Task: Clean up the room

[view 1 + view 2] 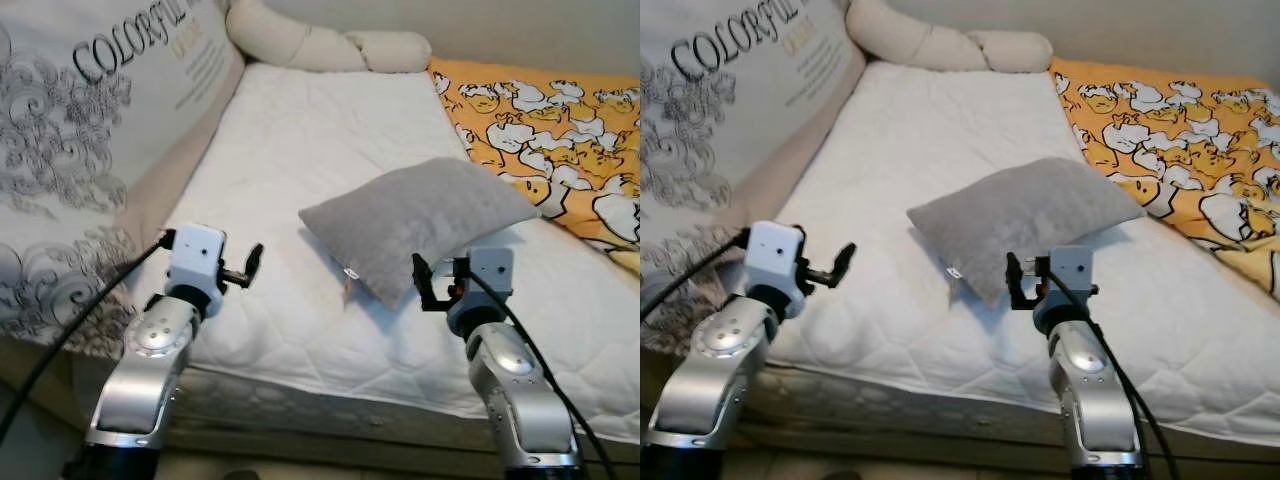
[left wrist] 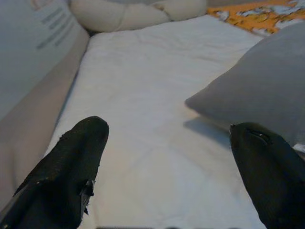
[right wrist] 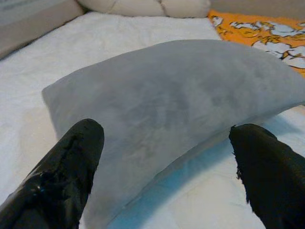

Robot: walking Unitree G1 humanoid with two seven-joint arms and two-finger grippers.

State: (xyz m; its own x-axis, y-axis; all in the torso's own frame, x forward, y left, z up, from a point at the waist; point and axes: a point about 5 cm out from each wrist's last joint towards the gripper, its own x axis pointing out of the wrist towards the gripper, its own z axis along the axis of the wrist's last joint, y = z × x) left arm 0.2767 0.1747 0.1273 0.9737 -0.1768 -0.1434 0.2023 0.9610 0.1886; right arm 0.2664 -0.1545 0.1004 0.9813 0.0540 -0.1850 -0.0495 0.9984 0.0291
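Hovering over the white mattress, the left gripper has its fingers spread wide on nothing, the gray pillow lying off to its right. The right gripper, equally wide and empty, sits just short of that pillow's near edge, with the duck-print blanket beyond to its right.

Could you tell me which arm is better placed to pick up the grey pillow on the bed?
Right. The right gripper is open just in front of the grey velvety pillow, facing it; the left gripper points at bare white mattress beside it.
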